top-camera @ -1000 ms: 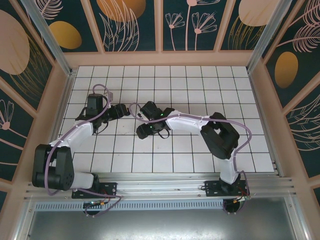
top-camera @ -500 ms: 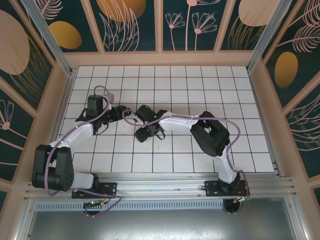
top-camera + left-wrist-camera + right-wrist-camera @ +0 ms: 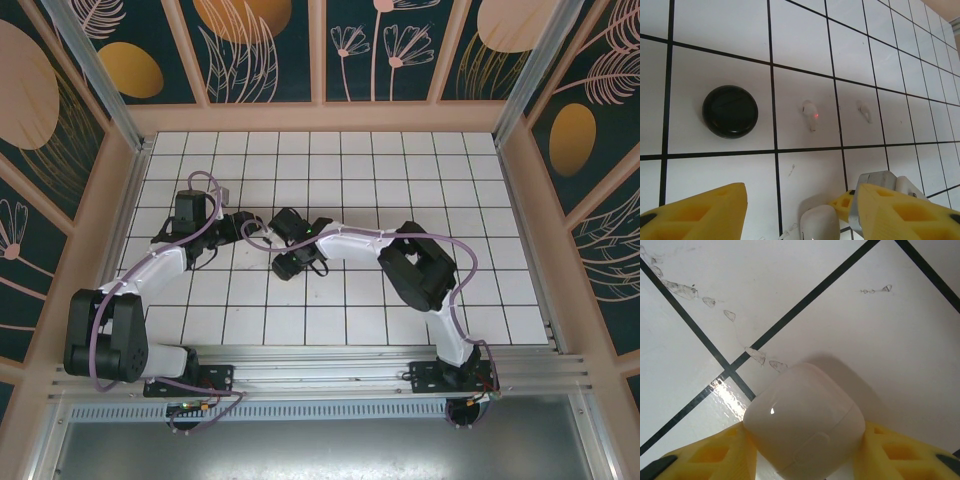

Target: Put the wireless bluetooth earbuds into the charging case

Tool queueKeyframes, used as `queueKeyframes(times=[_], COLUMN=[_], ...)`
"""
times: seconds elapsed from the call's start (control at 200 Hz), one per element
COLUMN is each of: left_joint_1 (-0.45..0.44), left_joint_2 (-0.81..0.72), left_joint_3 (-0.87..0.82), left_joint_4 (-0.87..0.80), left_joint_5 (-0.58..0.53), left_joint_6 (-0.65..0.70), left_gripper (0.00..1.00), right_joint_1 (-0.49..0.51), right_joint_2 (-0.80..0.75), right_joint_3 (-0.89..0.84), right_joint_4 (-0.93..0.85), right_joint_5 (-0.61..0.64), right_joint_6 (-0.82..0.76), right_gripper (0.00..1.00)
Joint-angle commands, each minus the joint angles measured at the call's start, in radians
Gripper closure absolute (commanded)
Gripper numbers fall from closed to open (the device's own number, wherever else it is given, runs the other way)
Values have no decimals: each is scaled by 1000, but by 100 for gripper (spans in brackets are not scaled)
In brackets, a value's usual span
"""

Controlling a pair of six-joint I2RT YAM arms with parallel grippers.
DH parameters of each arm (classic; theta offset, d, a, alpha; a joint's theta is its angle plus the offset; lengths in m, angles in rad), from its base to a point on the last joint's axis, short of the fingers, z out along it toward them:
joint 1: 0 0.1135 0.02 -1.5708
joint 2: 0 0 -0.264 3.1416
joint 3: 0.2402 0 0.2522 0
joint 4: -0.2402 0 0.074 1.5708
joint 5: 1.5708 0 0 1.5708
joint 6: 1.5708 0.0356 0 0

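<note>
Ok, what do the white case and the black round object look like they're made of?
The white case: likely smooth glossy plastic, judging by the sharp light glint and faint lid seam. The black round object: probably hard glossy plastic too; its top shows soft reflections. Looks alone can't confirm either.

Both arms bent inward, wrists close; left gripper (image 3: 799, 198) stood open, right gripper (image 3: 805, 442) pinched white case (image 3: 804, 415).
</note>
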Motion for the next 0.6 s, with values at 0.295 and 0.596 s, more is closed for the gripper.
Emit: queueKeyframes(times=[0.295, 0.596], left_joint_1=[0, -6], left_joint_2=[-111, -199], left_joint_3=[-38, -24], left_joint_4=[125, 272], left_joint_5=[243, 487], left_joint_6=[4, -63], left_gripper=[42, 41], right_joint_1=[-40, -42], right_joint_2=[-258, -555], right_joint_3=[-213, -343], right_joint_4=[147, 271], right_joint_5=[18, 11], right_joint_6=[-39, -124], right_gripper=[55, 55])
